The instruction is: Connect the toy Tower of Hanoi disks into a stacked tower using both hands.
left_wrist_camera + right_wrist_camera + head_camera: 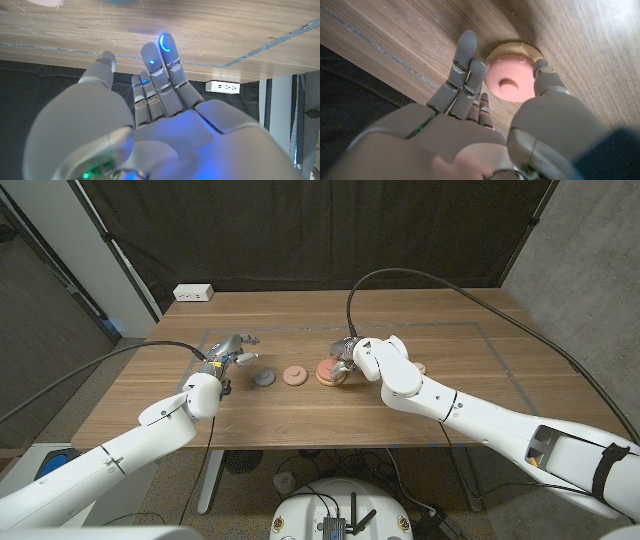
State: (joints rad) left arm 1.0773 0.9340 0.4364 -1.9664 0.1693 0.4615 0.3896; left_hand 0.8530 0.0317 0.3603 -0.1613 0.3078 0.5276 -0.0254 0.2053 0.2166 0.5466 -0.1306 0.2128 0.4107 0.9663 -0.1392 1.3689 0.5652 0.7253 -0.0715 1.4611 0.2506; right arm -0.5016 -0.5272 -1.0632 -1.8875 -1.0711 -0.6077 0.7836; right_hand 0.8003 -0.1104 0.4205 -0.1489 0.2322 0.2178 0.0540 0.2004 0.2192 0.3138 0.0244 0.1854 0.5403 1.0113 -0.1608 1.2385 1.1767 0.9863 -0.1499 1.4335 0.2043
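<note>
A pink disk (326,369) sits stacked on a wider tan disk (329,379) near the table's middle. In the right wrist view the pink disk (510,81) shows a round knob on top, with the tan disk (496,51) rimming it. My right hand (350,357) hovers over this stack, its fingers (465,54) on one side and the thumb at the tan rim on the other, holding nothing. A small salmon disk (294,375) and a grey disk (264,378) lie loose to the left. My left hand (231,354) is beside the grey disk, fingers (162,56) spread and empty.
A tan piece (420,368) peeks out behind my right forearm. A white power strip (192,293) lies at the table's far left edge. Grey tape lines (500,355) mark a rectangle on the wood. A black curtain hangs behind the table.
</note>
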